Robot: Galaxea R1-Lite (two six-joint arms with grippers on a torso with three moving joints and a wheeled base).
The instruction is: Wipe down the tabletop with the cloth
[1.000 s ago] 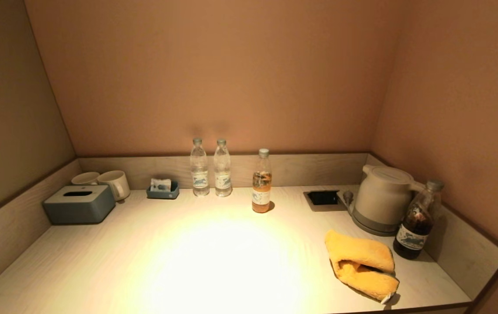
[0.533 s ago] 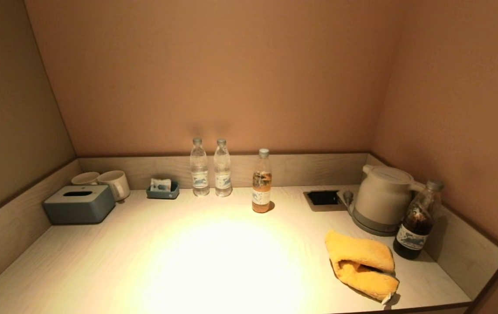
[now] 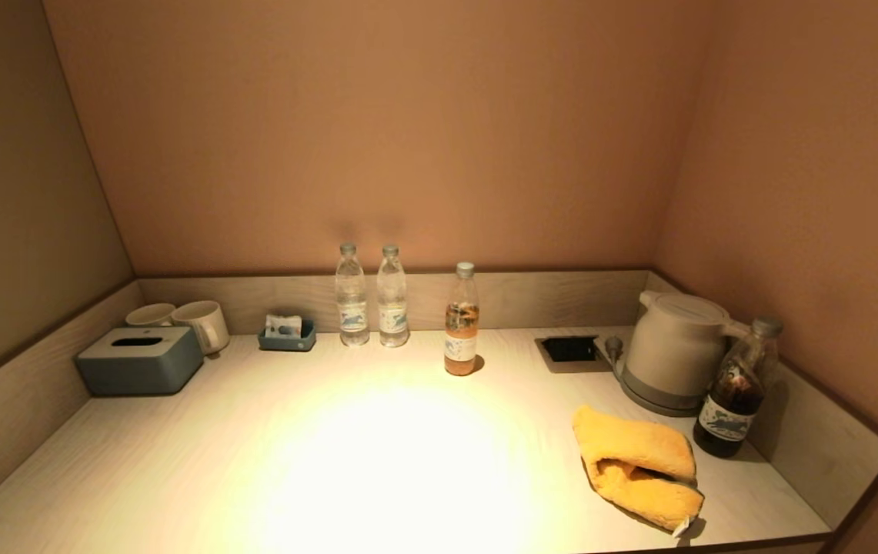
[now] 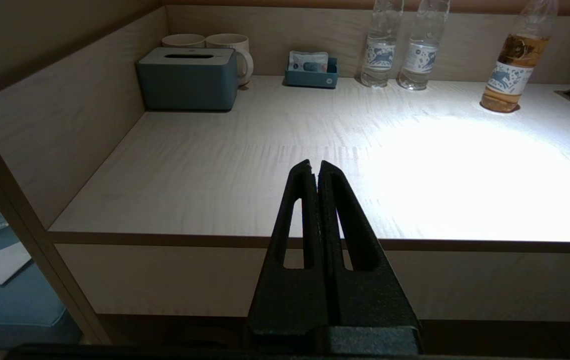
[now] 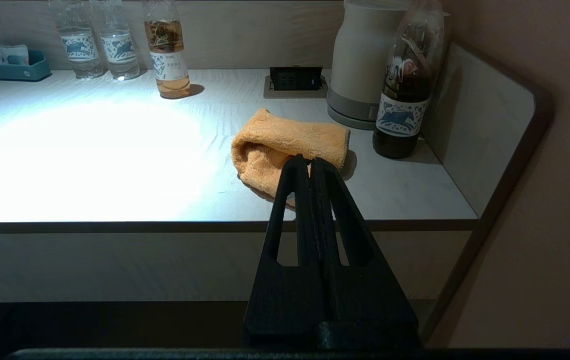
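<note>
The yellow-orange cloth (image 3: pixel 635 465) lies folded on the pale wood-grain tabletop (image 3: pixel 377 454) near the front right, just in front of the kettle. It also shows in the right wrist view (image 5: pixel 285 145). My right gripper (image 5: pixel 311 161) is shut and empty, held off the table's front edge, in line with the cloth. My left gripper (image 4: pixel 313 164) is shut and empty, held off the front edge on the left side. Neither arm shows in the head view.
A white kettle (image 3: pixel 673 350) and a dark bottle (image 3: pixel 735 388) stand behind the cloth. An amber bottle (image 3: pixel 462 319), two water bottles (image 3: pixel 371 296), a small blue tray (image 3: pixel 287 332), two mugs (image 3: pixel 185 319) and a grey tissue box (image 3: pixel 138 360) line the back. A socket recess (image 3: pixel 569 350) sits beside the kettle.
</note>
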